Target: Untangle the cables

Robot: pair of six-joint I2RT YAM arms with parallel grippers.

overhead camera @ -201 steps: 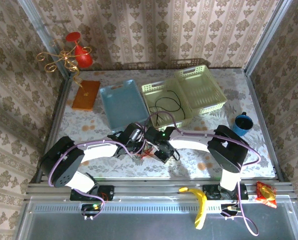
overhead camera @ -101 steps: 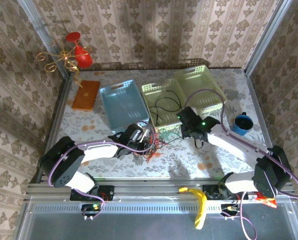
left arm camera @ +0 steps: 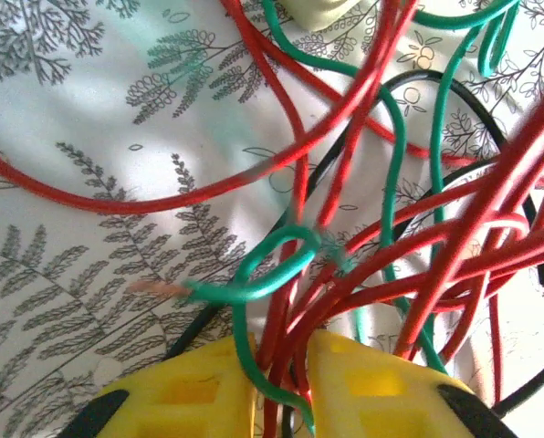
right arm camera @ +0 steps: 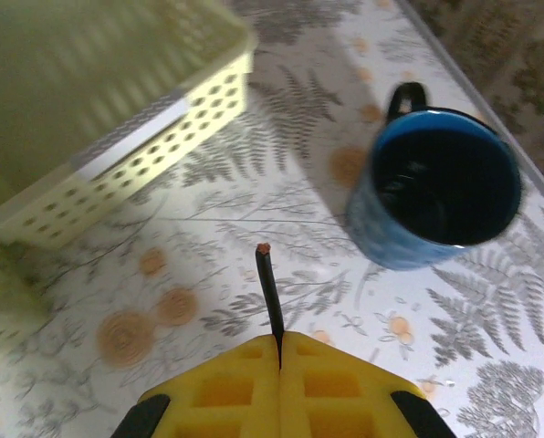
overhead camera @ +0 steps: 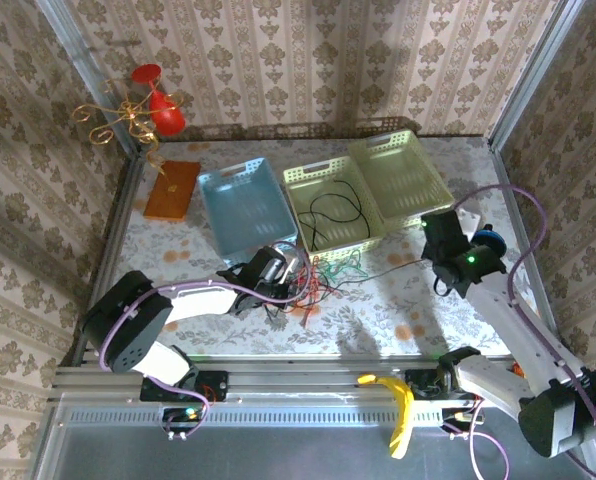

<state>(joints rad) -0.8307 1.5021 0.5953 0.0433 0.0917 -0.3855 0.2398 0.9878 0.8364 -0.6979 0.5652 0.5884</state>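
Observation:
The cables lie in a tangle [overhead camera: 323, 272] of red, green and black strands in front of the light green basket. My left gripper [overhead camera: 294, 280] sits on the tangle's left side. In the left wrist view its yellow fingers [left arm camera: 190, 392] are shut on a bundle of red cable [left arm camera: 295, 301], a green strand [left arm camera: 245, 365] and a bit of black. My right gripper [overhead camera: 439, 233] is far to the right by the blue mug, shut on the black cable's end [right arm camera: 270, 292]. The bare copper tip pokes out ahead. The black cable [overhead camera: 393, 265] runs straight from the tangle towards it.
A blue mug [right arm camera: 441, 187] stands just right of the right gripper, and a light green basket's corner [right arm camera: 153, 128] is to its left. Another black wire [overhead camera: 333, 212] lies in the nearer green basket [overhead camera: 296, 190]. At the back left are a blue tray [overhead camera: 243, 205] and an orange block [overhead camera: 173, 190]. A banana [overhead camera: 398, 410] lies on the front rail.
My right arm has swung from the tangle out to the right beside the mug, drawing the black cable out into a line. The left gripper has stayed on the tangle.

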